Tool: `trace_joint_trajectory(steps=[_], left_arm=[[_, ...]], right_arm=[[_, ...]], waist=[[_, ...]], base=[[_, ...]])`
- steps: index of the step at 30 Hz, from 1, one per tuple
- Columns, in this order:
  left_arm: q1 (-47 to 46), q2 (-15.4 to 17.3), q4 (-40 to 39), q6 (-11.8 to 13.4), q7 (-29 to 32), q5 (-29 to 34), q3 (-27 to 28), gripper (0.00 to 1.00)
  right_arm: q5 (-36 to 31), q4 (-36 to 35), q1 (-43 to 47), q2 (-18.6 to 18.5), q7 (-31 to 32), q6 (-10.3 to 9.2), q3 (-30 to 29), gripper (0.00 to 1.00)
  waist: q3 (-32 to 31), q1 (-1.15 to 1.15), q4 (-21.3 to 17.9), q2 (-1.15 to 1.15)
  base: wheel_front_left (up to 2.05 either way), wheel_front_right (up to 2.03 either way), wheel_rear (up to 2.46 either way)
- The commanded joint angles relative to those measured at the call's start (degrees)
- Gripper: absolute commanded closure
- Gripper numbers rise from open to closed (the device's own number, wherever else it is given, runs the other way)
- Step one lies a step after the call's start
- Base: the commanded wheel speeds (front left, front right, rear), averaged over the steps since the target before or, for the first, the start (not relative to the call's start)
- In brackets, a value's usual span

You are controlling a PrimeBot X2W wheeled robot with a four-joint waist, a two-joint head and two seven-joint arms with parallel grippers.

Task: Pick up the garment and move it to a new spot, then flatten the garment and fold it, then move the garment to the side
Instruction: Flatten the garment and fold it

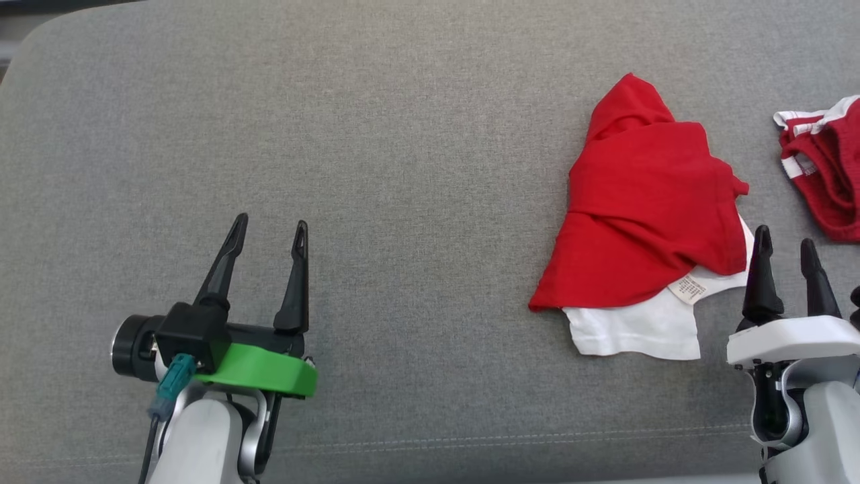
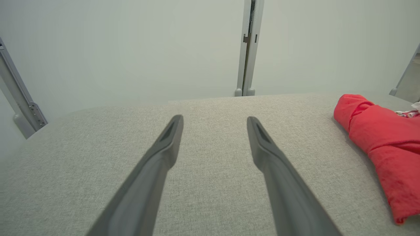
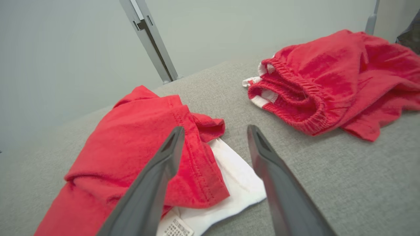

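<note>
Head view: at the lower left, the left claw (image 1: 271,223) hovers open and empty over the grey fabric counter (image 1: 430,134). Right of centre, the garment (image 1: 645,202), red over white, lies crumpled on the counter. Just beside its lower right corner, the right claw (image 1: 785,238) stands open, holding nothing. At the far right edge lie red shorts (image 1: 830,168), apart from the garment.
</note>
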Motion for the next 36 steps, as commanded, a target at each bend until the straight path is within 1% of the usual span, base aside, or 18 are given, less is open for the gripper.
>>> trace_joint_trajectory(steps=[1,5,9,10,16,19,30,36], left_arm=[[0.7,0.6,-0.3,0.5,0.0,0.2,0.1,0.0],[1.8,1.2,-1.2,1.3,0.0,0.3,1.0,0.0],[3.1,2.3,-1.7,2.1,0.0,0.4,1.7,0.0],[3.9,2.7,-1.9,2.6,0.1,0.5,2.0,0.0],[6.6,3.7,-3.1,3.7,0.6,0.6,2.4,0.0],[7.7,3.9,-3.4,4.2,0.7,0.5,2.6,0.0],[13.2,4.5,-5.1,5.9,1.9,-0.2,3.0,0.0],[14.3,4.9,-5.7,6.3,2.7,-0.4,2.7,0.0]], right_arm=[[-1.3,-1.6,1.2,0.4,-0.1,-0.02,-0.3,0.0],[-6.2,-8.1,3.5,0.9,-0.2,-0.02,0.5,0.0],[-8.7,-12.3,5.3,1.4,-0.1,-0.02,3.7,0.0],[-9.8,-13.8,6.0,1.5,-0.1,-0.02,5.6,0.0],[-11.8,-16.0,8.9,1.7,-0.1,-0.02,10.1,0.0],[-12.3,-16.4,9.9,1.7,-0.1,-0.02,10.8,0.0],[-13.0,-17.2,14.4,2.3,-0.1,-0.02,11.4,0.0],[-12.7,-17.1,14.9,2.5,-0.1,-0.02,11.3,0.0]], waist=[[-0.5,0.0,-0.4,0.0],[-1.6,0.0,-1.2,0.0],[-3.2,0.0,-1.9,0.0],[-4.0,0.0,-2.3,0.0],[-6.4,0.0,-2.6,0.0],[-7.1,0.0,-2.6,0.0],[-10.6,0.0,-2.2,0.0],[-11.6,0.0,-2.0,0.0]], base=[[0.0,0.0,0.0],[0.0,0.0,0.0],[0.0,0.0,0.0],[0.0,0.0,0.0],[0.0,0.0,0.0],[0.0,0.0,0.0],[0.0,0.0,0.0],[0.0,0.0,0.0]])
